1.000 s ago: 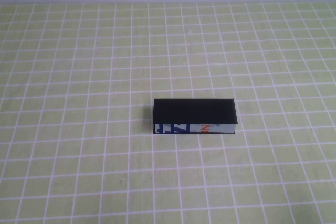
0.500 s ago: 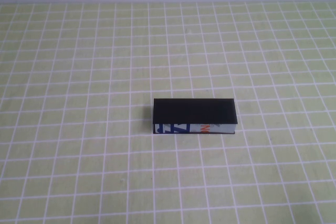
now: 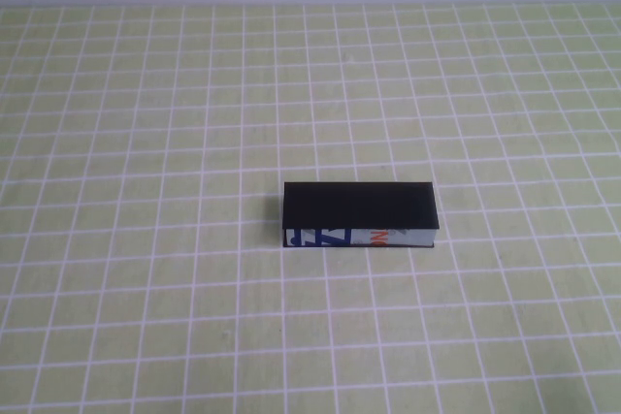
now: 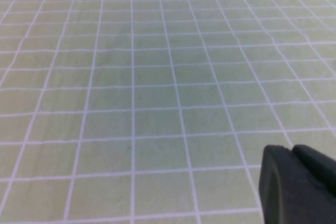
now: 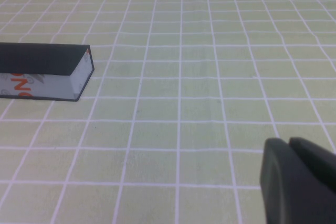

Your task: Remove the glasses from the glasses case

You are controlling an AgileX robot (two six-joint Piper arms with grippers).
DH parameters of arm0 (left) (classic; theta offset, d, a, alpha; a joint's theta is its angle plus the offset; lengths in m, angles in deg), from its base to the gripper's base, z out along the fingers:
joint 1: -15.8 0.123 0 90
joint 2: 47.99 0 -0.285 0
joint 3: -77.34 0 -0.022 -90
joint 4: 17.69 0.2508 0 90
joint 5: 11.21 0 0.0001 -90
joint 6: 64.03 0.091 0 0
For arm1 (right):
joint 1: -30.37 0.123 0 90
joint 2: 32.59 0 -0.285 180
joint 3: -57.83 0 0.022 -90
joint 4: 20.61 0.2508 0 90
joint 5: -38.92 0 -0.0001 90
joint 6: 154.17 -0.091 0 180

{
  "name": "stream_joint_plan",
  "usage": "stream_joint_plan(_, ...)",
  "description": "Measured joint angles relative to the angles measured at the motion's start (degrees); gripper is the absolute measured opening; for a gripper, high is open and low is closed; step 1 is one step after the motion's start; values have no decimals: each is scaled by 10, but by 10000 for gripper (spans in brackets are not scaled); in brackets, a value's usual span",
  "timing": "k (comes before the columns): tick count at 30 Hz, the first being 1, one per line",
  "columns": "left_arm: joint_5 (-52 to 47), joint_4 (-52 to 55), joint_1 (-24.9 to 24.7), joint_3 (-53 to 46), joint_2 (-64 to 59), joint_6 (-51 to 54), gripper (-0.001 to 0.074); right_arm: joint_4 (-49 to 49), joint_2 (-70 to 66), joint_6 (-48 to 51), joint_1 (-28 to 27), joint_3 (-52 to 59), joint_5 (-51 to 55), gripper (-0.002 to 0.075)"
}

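With both tools out of the high view and both closed and empty, the left tool (image 4: pixel 299 184) and right tool (image 5: pixel 299 179) are waiting above the green checked bench (image 3: pixel 146 288) while the black rectangular glasses case (image 3: pixel 359 212) is sitting shut mid-bench, needing its lid lifted first, I think.

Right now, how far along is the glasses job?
Nothing looks done: the glasses case sits shut on the table, lid flat, so the glasses are not visible. Nothing is in hand; the left gripper hangs over bare table, and the right gripper is off to the case's side, well clear of it. Left: open the lid, lift the glasses out.
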Motion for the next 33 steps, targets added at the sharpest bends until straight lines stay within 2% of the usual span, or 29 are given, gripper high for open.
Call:
stream_joint_plan(2,17,-28,0,0,0,-5,-4,0,0,0,0,0,0,-17)
stream_joint_plan(8,112,-223,0,-1,0,-39,-4,0,0,0,0,0,0,-17)
stream_joint_plan(13,158,-263,0,-1,1,-44,-4,0,0,0,0,0,0,-17)
stream_joint_plan(17,96,-269,0,11,-12,-45,-4,0,0,0,0,0,0,-17)
stream_joint_plan(24,-38,-247,0,134,-199,-36,-4,0,0,0,0,0,0,-17)
stream_joint_plan(33,-194,-271,0,365,-527,163,-4,0,0,0,0,0,0,-17)
